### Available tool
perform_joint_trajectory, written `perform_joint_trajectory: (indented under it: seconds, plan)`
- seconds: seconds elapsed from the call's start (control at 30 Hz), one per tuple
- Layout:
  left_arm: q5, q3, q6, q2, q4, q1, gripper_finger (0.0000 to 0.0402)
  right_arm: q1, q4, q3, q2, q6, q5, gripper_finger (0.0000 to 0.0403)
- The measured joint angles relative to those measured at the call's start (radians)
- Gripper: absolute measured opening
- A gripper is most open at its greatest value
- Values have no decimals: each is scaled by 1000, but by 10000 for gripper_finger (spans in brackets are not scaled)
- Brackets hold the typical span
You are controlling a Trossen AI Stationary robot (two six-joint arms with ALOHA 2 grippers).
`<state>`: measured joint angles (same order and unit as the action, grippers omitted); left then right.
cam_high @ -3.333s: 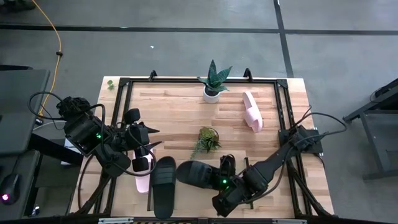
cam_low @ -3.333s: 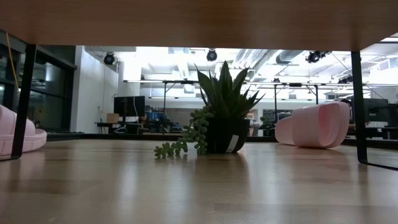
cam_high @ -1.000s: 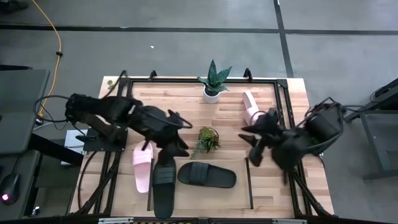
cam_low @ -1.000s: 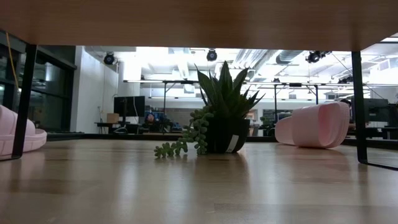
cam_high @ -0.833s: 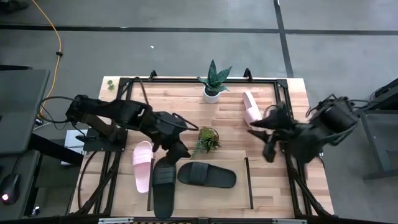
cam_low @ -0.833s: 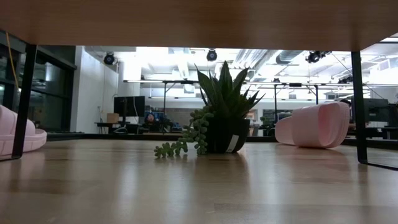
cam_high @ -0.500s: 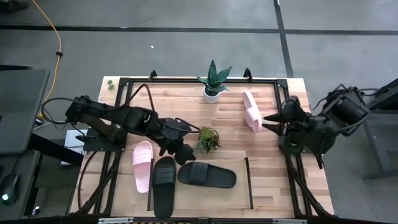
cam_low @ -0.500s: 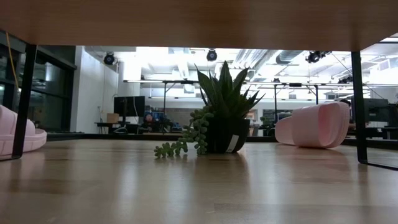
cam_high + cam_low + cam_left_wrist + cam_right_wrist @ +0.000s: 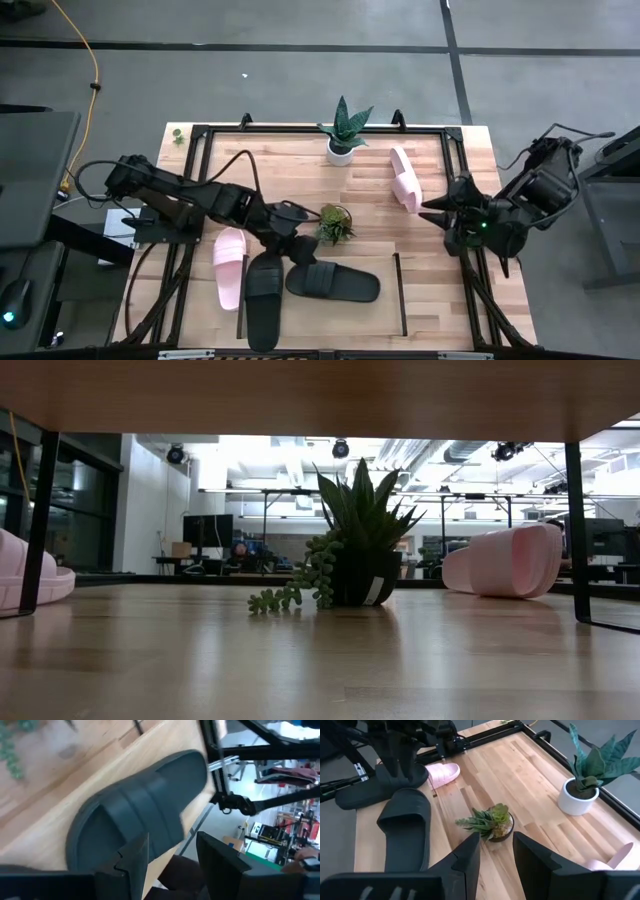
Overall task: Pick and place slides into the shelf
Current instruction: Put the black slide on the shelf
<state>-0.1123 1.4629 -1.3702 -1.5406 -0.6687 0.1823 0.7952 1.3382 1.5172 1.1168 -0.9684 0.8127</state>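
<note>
Two black slides lie within the shelf [image 9: 400, 298] near the front edge: one lengthwise [image 9: 264, 300], one crosswise [image 9: 333, 282]. One pink slide [image 9: 229, 265] lies flat just left of the shelf. Another pink slide [image 9: 405, 178] lies at the far right of the table [image 9: 505, 560]. My left gripper [image 9: 298, 250] hovers open over the crosswise black slide's left end [image 9: 140, 815], its fingers [image 9: 135, 865] apart and touching nothing. My right gripper [image 9: 432, 207] is open and holds nothing [image 9: 496, 855] by the table's right side, near the far pink slide.
A small trailing plant [image 9: 333, 222] stands mid-table, close to my left gripper. A taller potted plant [image 9: 345, 130] stands at the far edge. The black table frame [image 9: 455, 170] runs along the sides. Bare wood lies between the shelf and the right frame.
My left gripper has sunk and moved toward the near edge, to above the crosswise black slide, rolling its wrist as it went. My right gripper has drawn back toward the table's right edge, away from the shelf. The slides have stayed where they were.
</note>
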Motion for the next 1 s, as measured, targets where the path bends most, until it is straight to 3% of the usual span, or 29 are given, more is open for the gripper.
perform_joint_trajectory:
  seconds: [0.43, 1.0]
  plan:
    - [-17, -57, -131, -28, 54, 15, 154, 0, -25, -22, -6, 16, 17, 107]
    - [-90, -59, -149, -84, 42, 14, 154, 0, -26, -22, -6, 39, 52, 107]
